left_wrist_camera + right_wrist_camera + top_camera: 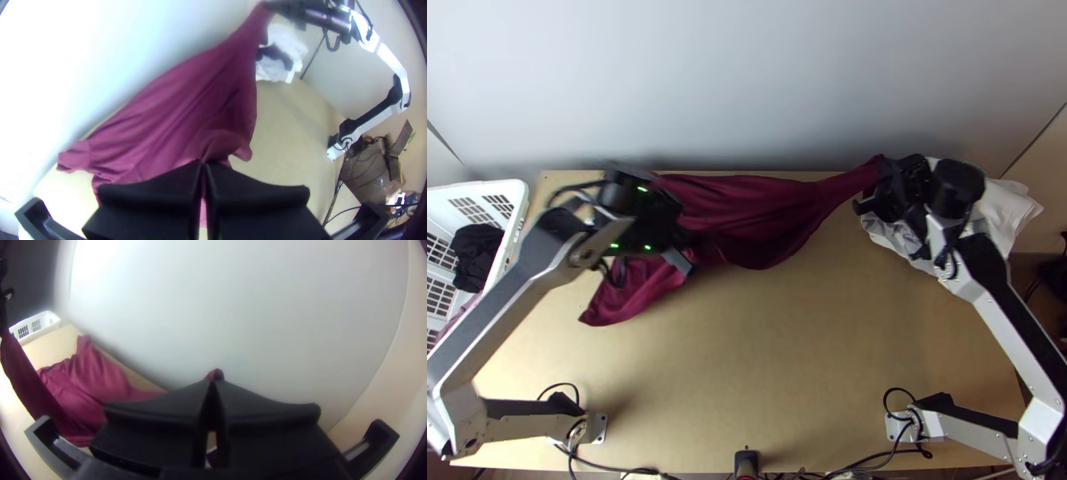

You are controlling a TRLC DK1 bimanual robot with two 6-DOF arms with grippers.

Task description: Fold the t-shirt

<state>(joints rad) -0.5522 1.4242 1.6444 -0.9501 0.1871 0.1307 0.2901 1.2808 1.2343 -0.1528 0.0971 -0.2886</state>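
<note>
Pinching the maroon t-shirt (747,212), left hand (685,234) and right hand (881,178) closed well apart, arms (513,286) bent outward

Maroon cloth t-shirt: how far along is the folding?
Done: the left black two-fingered tool and the right one are each shut on the maroon cloth t-shirt. In hand: the shirt is drawn out toward the right tool, its lower part loose near the left. To do: no neat fold shows, so spreading and folding probably remain.
</note>
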